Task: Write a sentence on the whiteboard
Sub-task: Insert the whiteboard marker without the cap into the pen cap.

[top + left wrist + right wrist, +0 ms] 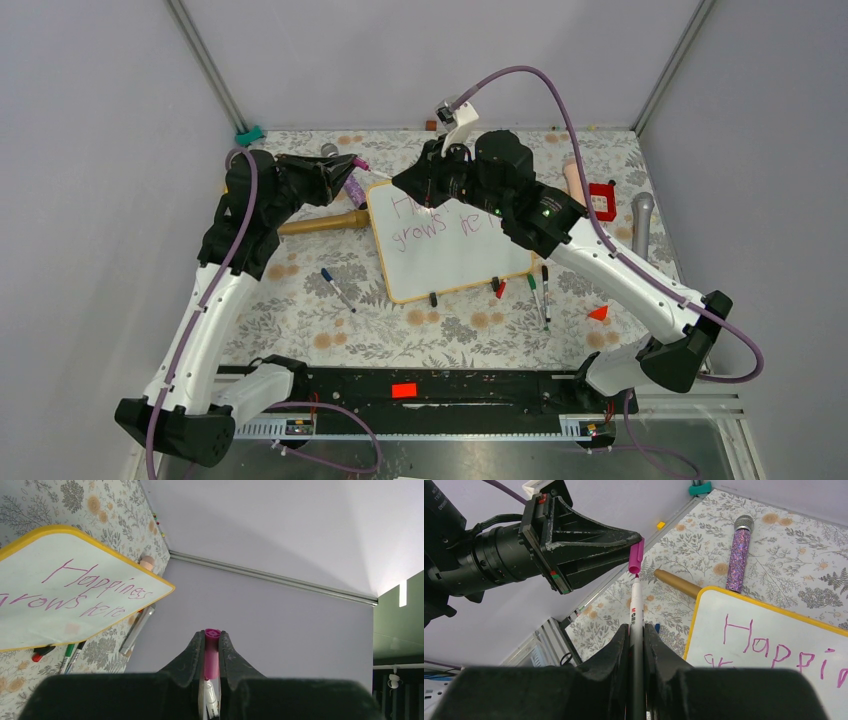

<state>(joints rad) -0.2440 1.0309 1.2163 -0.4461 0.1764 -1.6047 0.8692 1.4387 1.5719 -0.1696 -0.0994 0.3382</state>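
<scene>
My right gripper (636, 630) clamps the marker (636, 605), tip just below the cap (636, 560) (pinched in my left gripper (624, 542)), axes nearly aligned.

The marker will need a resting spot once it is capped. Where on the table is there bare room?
The near strip of the table, ahead of the whiteboard and right of the blue marker, is free. So is the far-left corner near the teal clip. The board's right side is crowded: green and black markers, red box, grey microphone.
</scene>
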